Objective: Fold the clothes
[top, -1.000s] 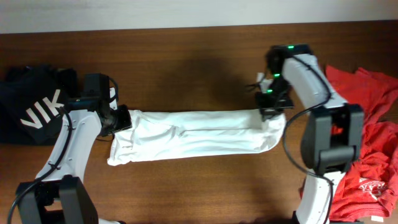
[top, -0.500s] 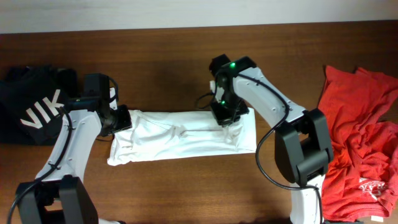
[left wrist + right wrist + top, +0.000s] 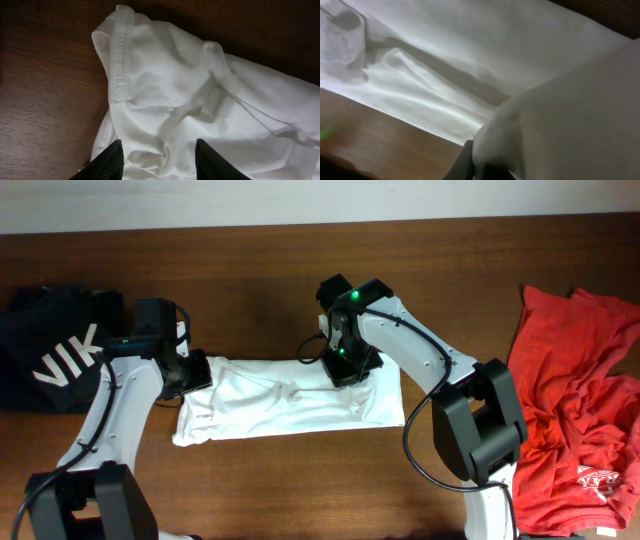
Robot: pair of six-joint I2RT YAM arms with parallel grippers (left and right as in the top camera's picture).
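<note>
The white T-shirt (image 3: 270, 405) lies on the wooden table as a long band folded lengthwise; its print is hidden. My left gripper (image 3: 195, 372) is at the shirt's left end. In the left wrist view its fingers (image 3: 157, 160) are apart, with bunched white cloth (image 3: 170, 90) between them. My right gripper (image 3: 345, 368) is over the middle of the band, shut on the shirt's right end, which it holds doubled back over the lower layer. In the right wrist view the held cloth (image 3: 560, 115) drapes over the fingers (image 3: 480, 165).
A black garment with white letters (image 3: 45, 360) lies at the far left, just behind my left arm. A red-orange T-shirt (image 3: 580, 410) is heaped at the right edge. Bare brown table (image 3: 280, 300) lies behind and in front of the shirt.
My right gripper has carried the shirt's right end leftward, from the far right to over the middle, so the band is shorter. The left arm has not moved.
</note>
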